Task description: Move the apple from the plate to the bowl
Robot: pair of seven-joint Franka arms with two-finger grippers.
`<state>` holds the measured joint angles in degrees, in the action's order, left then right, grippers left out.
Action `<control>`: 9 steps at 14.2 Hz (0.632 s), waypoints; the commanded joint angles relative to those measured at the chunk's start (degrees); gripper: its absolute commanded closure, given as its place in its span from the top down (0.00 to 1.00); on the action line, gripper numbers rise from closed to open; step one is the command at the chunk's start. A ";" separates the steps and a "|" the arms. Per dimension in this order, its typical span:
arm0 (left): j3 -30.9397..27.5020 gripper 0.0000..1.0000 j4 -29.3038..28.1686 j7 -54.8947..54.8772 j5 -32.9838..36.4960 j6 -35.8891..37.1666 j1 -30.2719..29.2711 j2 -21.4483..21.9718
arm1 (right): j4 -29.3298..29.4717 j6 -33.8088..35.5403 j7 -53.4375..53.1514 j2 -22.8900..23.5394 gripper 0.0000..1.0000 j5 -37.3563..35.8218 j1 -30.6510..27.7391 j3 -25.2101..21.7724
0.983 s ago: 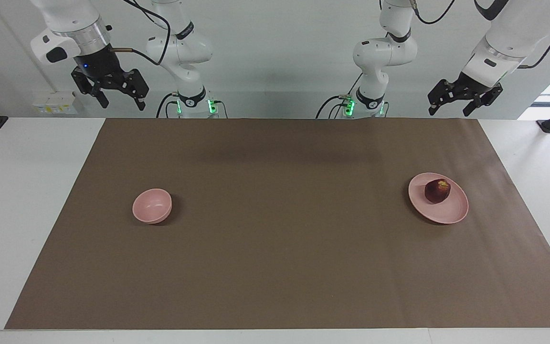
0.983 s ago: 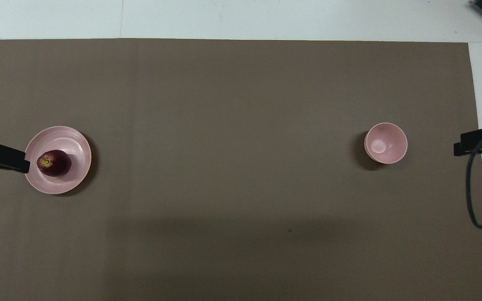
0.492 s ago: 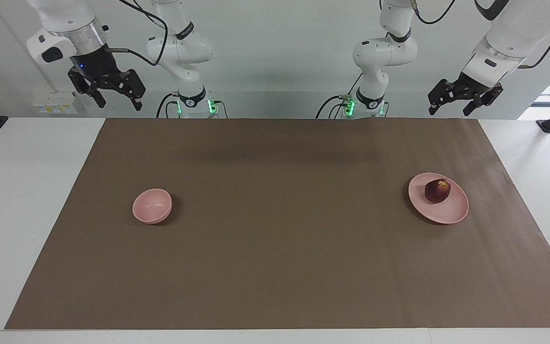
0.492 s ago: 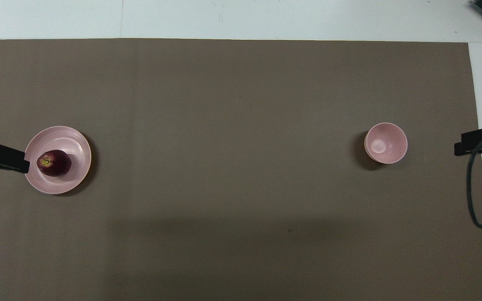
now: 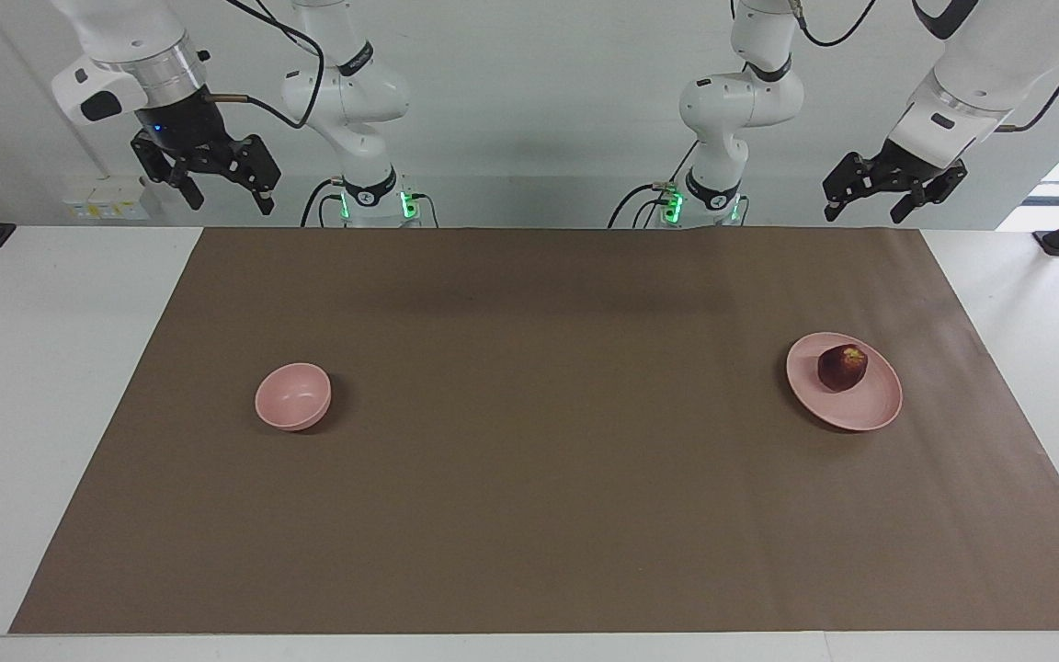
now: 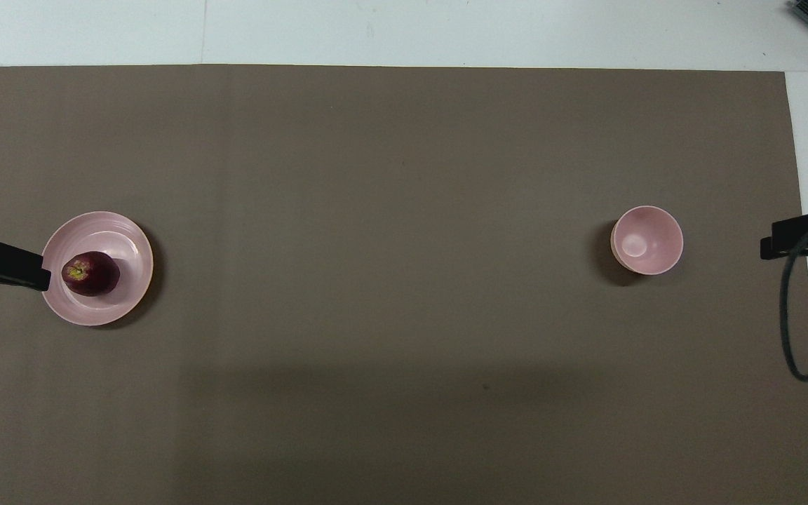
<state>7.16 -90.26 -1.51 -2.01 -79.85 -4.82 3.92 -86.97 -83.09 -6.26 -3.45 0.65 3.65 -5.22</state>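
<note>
Apple (image 5: 842, 367) sits on plate (image 5: 865, 414) at 3 o'clock end of bench; bowl (image 5: 293, 396) at 9 o'clock – well apart. Left claw (image 5: 893, 188) and right claw (image 5: 217, 181) raised, spread wide, holding nothing.

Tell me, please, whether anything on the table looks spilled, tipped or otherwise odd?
Nothing stands out: the apple sits on the plate, the bowl stands upright and empty, apart from them.

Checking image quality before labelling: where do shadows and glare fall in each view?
Facing view: soft shadows sit beside the bowl and under the plate; a broad dim band crosses the mat near the robots. Overhead view: a highlight glints inside the bowl, and a large faint shadow darkens the mat's near part.
</note>
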 commanded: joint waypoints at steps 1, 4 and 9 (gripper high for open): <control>-0.04 1.00 1.23 -0.16 -0.80 0.75 -0.46 -0.40 | -2.24 -1.28 1.08 -1.73 1.00 -0.56 -0.40 0.38; -0.04 1.00 1.14 0.02 -0.80 0.84 -0.46 -0.40 | -2.15 -1.28 1.08 -1.73 1.00 -0.56 -0.57 0.38; 0.05 1.00 1.14 -0.69 -0.89 0.84 0.33 -0.40 | -2.15 -1.11 1.08 -1.73 1.00 -0.56 -0.57 0.38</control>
<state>7.24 -90.26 -1.58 -2.06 -79.85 -4.80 3.92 -87.05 -83.09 -6.26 -3.54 0.65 3.65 -5.22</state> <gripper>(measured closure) 0.000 0.000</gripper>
